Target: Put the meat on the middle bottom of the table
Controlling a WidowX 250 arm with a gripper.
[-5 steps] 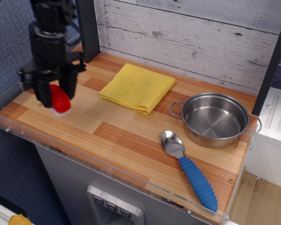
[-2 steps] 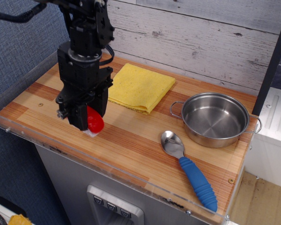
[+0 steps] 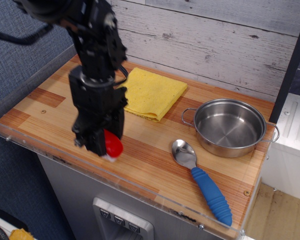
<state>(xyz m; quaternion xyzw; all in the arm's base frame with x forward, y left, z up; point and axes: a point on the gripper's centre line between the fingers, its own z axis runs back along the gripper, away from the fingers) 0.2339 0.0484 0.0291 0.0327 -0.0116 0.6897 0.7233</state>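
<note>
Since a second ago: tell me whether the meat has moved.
Yes. The meat, held in the gripper, has travelled rightward along the table's front edge, from the left end toward the spoon, which stayed put.

**No readable text**

No words, labels, brands, numbers or signs can be read anywhere in the view. The table (image 3: 155,165), the pan (image 3: 229,127) at 3 o'clock, the spoon (image 3: 202,181) at 5 o'clock and the cloth (image 3: 147,92) at 12 o'clock bear no markings. The gripper (image 3: 102,145) and the meat (image 3: 112,146) show no lettering. The grey panel (image 3: 121,220) under the table at 6 o'clock has small buttons, too small to read.
</note>
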